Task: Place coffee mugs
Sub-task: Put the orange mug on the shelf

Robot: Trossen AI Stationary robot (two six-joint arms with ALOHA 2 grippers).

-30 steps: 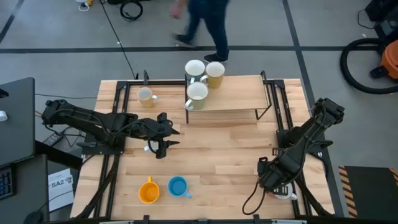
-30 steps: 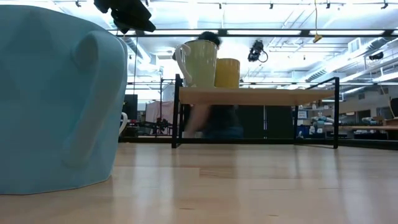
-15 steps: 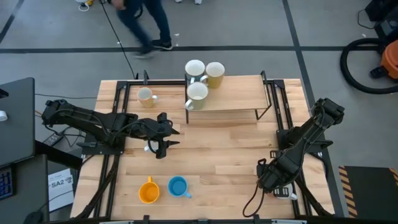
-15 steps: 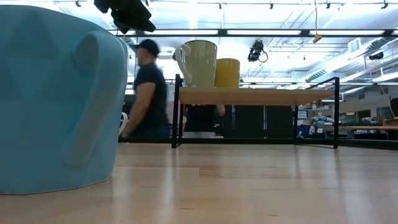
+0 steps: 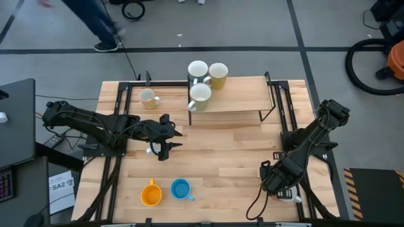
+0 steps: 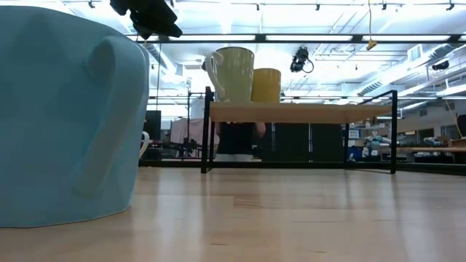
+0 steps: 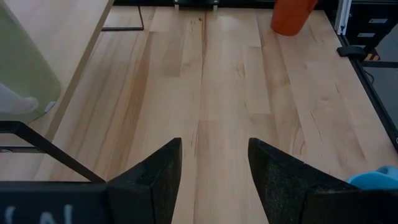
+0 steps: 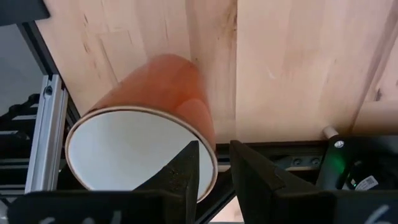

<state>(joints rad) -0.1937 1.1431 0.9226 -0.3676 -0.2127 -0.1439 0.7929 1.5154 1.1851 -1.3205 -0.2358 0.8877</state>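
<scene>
High view: my left gripper [image 5: 165, 146] hung open over mid-table; three glazed ceramic mugs [image 5: 201, 93] stood on the raised wooden shelf [image 5: 240, 94] at twelve o'clock.
Left wrist: jaws apart, empty.
Right wrist: my right gripper [image 8: 214, 163] hung part open above the rim of a reddish-brown ceramic mug [image 8: 149, 137] at five o'clock.
Handling: rigid, slick, breakable, I judged; grip the rim.

Changes: person [image 5: 95, 22] beyond the table's far edge now toward 11 o'clock, previously near 12; only legs remain at the frame edge. Low view: another person visible behind the shelf.
</scene>
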